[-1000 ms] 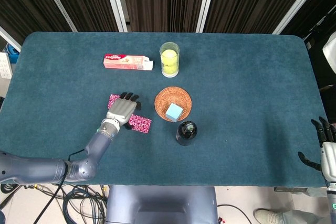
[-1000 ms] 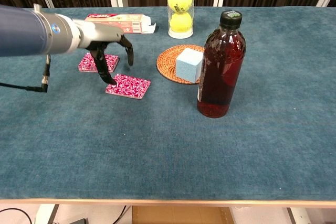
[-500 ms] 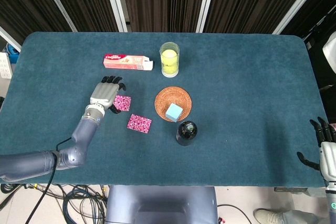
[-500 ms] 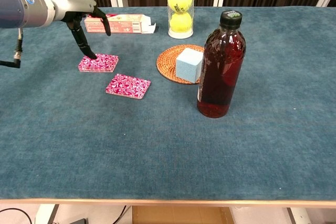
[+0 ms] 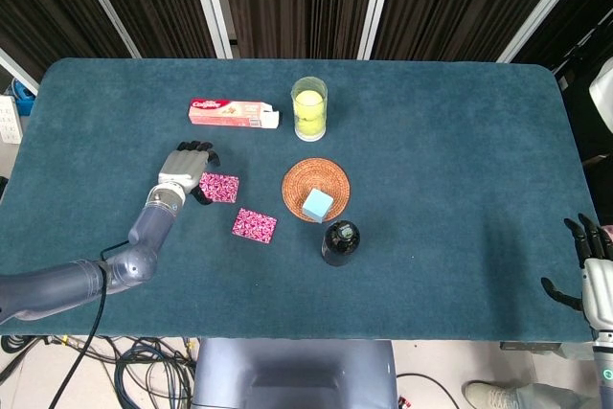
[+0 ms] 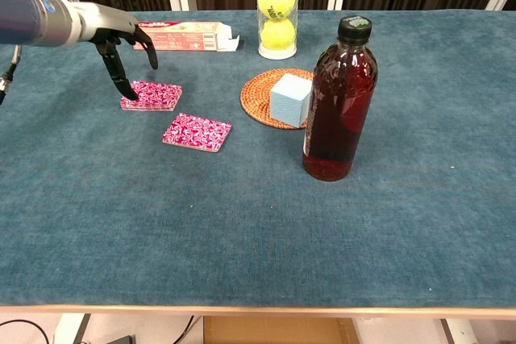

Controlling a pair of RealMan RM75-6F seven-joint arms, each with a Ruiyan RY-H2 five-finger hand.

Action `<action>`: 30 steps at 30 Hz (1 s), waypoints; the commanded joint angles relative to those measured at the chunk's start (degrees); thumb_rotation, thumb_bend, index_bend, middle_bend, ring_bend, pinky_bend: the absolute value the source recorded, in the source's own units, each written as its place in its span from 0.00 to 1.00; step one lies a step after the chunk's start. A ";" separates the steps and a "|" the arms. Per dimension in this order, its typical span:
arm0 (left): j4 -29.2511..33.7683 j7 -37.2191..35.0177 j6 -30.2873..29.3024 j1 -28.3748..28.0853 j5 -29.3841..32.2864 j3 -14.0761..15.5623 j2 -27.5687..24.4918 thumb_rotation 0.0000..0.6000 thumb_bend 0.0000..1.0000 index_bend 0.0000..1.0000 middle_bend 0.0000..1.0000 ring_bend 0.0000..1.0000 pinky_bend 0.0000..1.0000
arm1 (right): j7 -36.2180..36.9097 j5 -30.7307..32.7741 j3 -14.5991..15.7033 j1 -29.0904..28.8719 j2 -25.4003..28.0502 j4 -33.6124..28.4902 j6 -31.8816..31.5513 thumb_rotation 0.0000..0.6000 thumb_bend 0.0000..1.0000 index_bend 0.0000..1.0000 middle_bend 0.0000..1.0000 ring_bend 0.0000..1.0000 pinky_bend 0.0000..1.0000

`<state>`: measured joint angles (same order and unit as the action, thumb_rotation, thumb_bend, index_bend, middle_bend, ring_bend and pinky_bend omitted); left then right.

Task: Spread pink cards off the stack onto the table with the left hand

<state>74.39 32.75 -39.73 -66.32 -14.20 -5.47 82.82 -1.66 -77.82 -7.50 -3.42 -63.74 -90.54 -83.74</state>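
The stack of pink cards (image 5: 219, 187) (image 6: 152, 95) lies left of centre on the table. One pink card (image 5: 254, 225) (image 6: 196, 132) lies apart from it, nearer the front. My left hand (image 5: 186, 169) (image 6: 118, 40) hovers at the stack's left edge, fingers apart and pointing down, one fingertip (image 6: 131, 94) touching the stack's near-left corner. It holds nothing. My right hand (image 5: 596, 270) hangs open beyond the table's right front corner, seen only in the head view.
A woven coaster (image 5: 299, 179) (image 6: 258, 96) carries a light blue cube (image 5: 317, 204) (image 6: 290, 96). A dark bottle (image 5: 340, 241) (image 6: 339, 101) stands in front of it. A tube of tennis balls (image 5: 308, 108) (image 6: 276, 9) and a toothpaste box (image 5: 234, 113) (image 6: 187, 35) sit further back.
My left hand left the separated card, moved back and to the left over the stack, and now sits at the stack's left edge. The separated card stays where it was.
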 commanded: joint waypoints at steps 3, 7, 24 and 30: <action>-2.31 -0.35 1.41 -0.40 -0.85 0.43 2.05 1.00 0.12 0.35 0.14 0.00 0.00 | 0.16 0.12 -0.09 0.03 0.04 0.04 -0.05 1.00 0.19 0.10 0.04 0.08 0.21; -3.66 -0.47 1.84 -0.77 -1.32 0.57 3.19 1.00 0.12 0.36 0.14 0.00 0.00 | 0.27 -0.01 -0.02 0.07 0.09 0.05 -0.10 1.00 0.19 0.10 0.04 0.08 0.21; -5.78 -0.13 1.70 -1.57 -0.67 1.22 4.90 1.00 0.13 0.39 0.14 0.00 0.00 | 0.53 -0.06 -0.05 0.12 0.11 0.14 -0.22 1.00 0.19 0.10 0.04 0.08 0.21; -6.49 -0.09 1.45 -1.64 -0.67 1.31 5.28 1.00 0.13 0.39 0.14 0.00 0.00 | 0.45 0.19 -0.18 0.05 0.09 0.16 -0.11 1.00 0.19 0.10 0.04 0.08 0.21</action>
<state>67.94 32.67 -38.26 -67.96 -14.88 -4.17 88.07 -1.21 -77.62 -7.69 -3.36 -63.65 -90.38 -83.85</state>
